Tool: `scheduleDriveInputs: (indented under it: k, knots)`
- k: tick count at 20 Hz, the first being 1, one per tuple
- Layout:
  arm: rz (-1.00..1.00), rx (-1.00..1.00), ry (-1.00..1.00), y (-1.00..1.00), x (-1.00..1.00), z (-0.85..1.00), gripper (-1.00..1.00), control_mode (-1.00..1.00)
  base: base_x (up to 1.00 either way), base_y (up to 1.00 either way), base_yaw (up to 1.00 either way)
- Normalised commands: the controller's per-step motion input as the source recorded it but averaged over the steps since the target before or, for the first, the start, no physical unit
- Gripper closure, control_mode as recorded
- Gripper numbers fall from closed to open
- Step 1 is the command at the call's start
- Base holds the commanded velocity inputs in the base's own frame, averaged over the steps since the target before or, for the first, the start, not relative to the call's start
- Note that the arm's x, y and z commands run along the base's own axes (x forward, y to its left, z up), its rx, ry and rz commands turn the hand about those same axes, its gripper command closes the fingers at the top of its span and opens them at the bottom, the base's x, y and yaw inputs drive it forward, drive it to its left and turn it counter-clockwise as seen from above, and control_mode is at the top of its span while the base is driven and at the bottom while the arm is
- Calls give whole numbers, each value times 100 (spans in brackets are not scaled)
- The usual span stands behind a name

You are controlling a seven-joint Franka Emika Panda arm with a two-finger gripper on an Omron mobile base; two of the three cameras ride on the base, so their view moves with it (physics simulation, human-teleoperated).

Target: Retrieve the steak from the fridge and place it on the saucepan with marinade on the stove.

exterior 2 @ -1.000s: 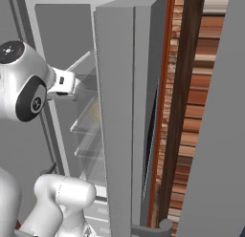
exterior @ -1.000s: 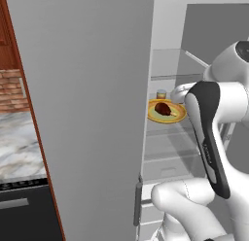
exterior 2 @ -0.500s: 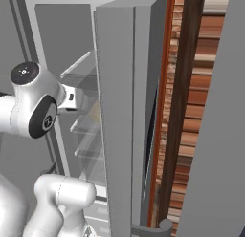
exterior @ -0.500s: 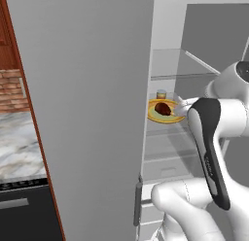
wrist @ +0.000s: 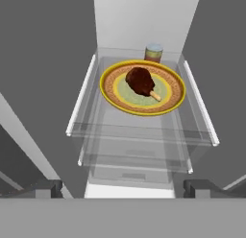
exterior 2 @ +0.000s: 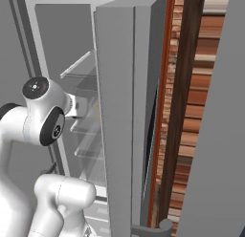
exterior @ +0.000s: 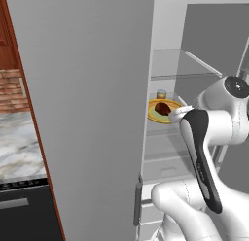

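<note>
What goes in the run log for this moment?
stage: reaching | fridge: open | steak: on yellow plate, glass shelf | jar: behind plate | hand: open, short of steak

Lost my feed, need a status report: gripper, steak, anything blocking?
Gripper open, empty, short of the shelf. Steak on yellow plate, fridge open. Small jar behind plate; approach unobstructed.

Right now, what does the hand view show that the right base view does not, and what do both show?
The hand view shows the steak on its yellow plate, a small jar behind the plate, and the open fingers low in the picture. The right base view shows the fridge door, a brick wall and the robot's arm. Both show the fridge's white inside and glass shelves.
</note>
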Motion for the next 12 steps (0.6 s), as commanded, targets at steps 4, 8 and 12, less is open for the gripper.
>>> scheduleDriveInputs:
  k: [4, 8, 12]
  knots:
    - [0, 0, 0, -9, 27, -1, -100, -100, 0, 0, 0]
    - [0, 0, 0, -11, 24, -3, -100, -100, 0, 0, 0]
    - [0, 0, 0, -11, 16, -8, -100, -100, 0, 0, 0]
